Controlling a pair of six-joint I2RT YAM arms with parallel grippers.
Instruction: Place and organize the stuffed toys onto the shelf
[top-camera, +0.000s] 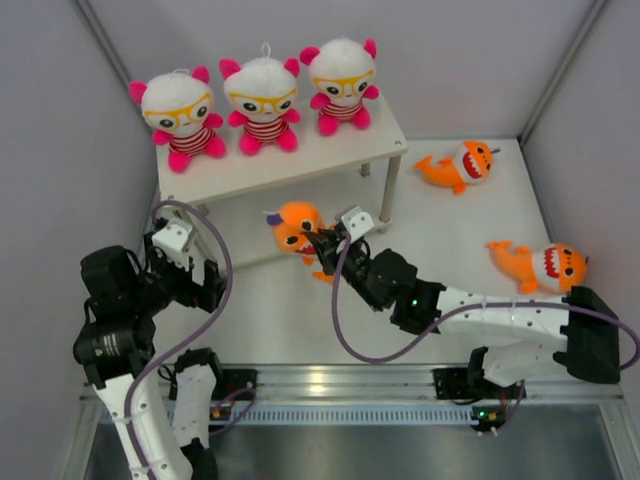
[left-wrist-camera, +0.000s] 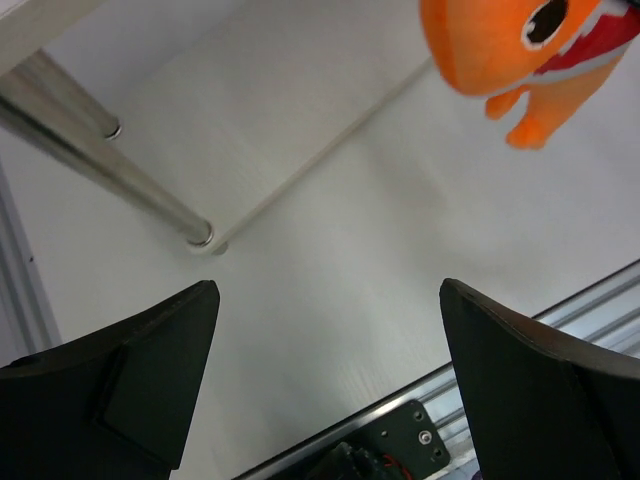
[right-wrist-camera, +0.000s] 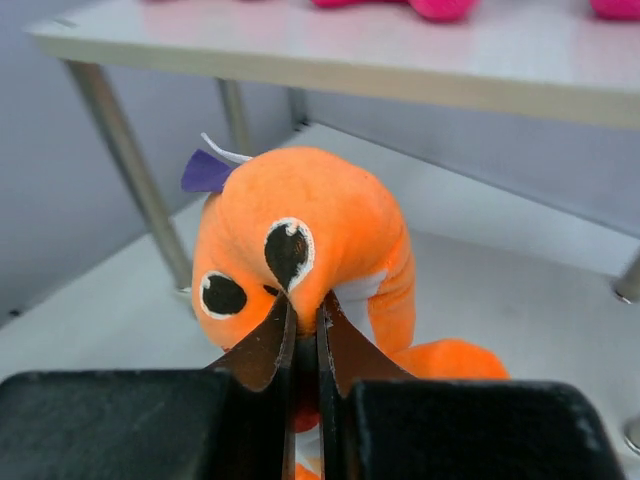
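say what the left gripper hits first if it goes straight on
The left gripper would likely meet bare table first, just short of the shelf's lower board; depth unclear.

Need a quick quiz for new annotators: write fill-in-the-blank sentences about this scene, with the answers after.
1. ____ bears sit on the top tier of the shelf.
2. The orange toy pinched by the right gripper is a ____.
3. The left gripper is ____ and holds nothing.
4. Right of the shelf, ____ other orange toys lie on the table.

Missing words: three; shark; open; two.
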